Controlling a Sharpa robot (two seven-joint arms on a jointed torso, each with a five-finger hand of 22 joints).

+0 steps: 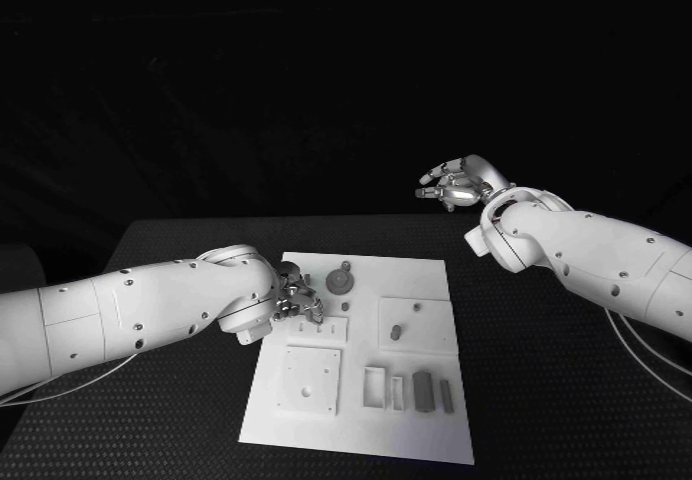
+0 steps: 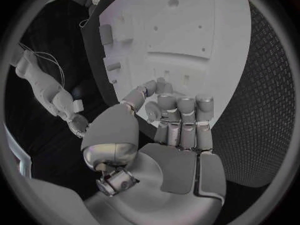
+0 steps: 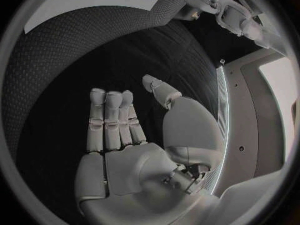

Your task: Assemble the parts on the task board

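While left robot hand (image 1: 296, 300) is curled over task board (image 1: 418, 430), whether holding a part or not can't be told, right robot hand (image 1: 456, 184) spread, empty.

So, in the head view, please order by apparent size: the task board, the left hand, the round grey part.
1. task board, clearly largest.
2. left hand.
3. round grey part, looks much smaller than the hand.

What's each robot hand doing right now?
Left robot hand: over the task board, fingers curled; whether it holds a part cannot be told.
Right robot hand: open, holding nothing.
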